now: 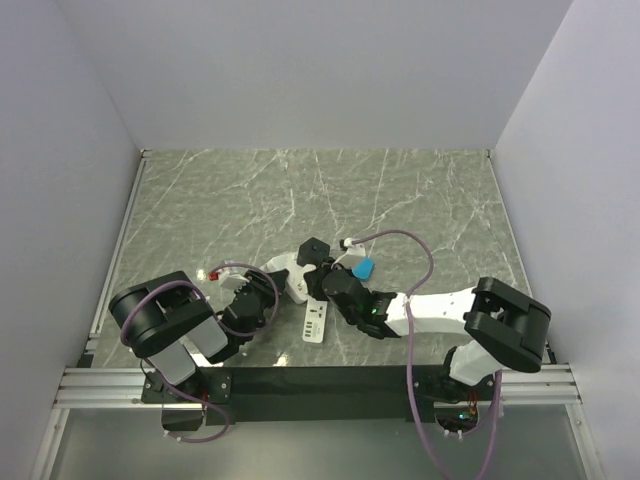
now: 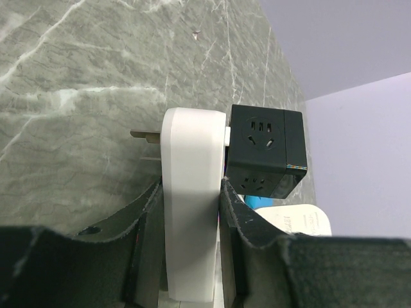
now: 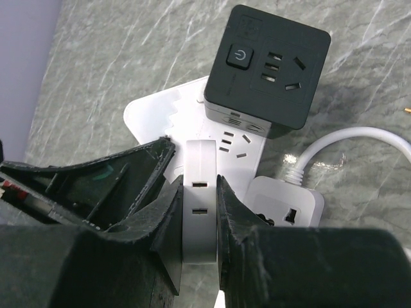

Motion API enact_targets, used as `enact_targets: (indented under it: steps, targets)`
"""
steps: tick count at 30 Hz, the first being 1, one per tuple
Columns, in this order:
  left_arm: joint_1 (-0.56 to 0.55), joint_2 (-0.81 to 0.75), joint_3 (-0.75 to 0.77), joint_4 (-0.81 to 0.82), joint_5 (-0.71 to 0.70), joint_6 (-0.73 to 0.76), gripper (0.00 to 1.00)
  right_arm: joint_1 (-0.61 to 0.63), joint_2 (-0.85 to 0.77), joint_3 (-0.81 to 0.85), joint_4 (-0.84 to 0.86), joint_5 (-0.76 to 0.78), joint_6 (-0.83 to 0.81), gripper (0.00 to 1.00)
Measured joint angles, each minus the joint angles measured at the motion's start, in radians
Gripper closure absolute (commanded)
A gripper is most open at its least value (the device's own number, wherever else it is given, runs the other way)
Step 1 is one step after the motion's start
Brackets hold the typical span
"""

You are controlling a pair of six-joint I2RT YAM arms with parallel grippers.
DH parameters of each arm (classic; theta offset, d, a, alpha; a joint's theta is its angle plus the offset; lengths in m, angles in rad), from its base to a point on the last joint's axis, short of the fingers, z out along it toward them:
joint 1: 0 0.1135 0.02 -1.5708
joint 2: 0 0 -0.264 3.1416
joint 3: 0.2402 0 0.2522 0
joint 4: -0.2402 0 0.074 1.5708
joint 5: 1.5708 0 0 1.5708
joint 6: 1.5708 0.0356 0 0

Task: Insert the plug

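Note:
My left gripper [image 2: 191,189] is shut on a flat white adapter [image 2: 189,192], held on edge. Metal prongs [image 2: 142,135] stick out of its left face. A black cube socket [image 2: 266,151] sits against its right face. In the top view the left gripper [image 1: 262,298] is left of the cube [image 1: 315,250]. My right gripper [image 3: 199,179] is shut on a white rounded block with two slots [image 3: 200,212]. Beyond it the black cube [image 3: 273,70] rests on a white socket plate [image 3: 160,109]. In the top view the right gripper [image 1: 333,283] is just below the cube.
A white power strip [image 1: 318,322] lies flat near the front edge. A white extension socket [image 3: 289,208] with a white cable [image 3: 350,136] lies right of my right fingers. A blue object [image 1: 364,268] lies on the marble table [image 1: 420,200].

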Motion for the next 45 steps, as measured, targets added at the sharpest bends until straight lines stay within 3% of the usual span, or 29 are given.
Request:
enact_targets:
  steps: [21, 45]
  targets:
    - [-0.001, 0.038, 0.000, 0.039, -0.018, 0.000, 1.00, 0.034, 0.057, 0.065, -0.101, 0.123, 0.104, 1.00]
    - [-0.001, 0.088, 0.004, 0.094, -0.011, -0.004, 1.00, 0.046, 0.051, 0.106, -0.172, 0.186, 0.111, 1.00]
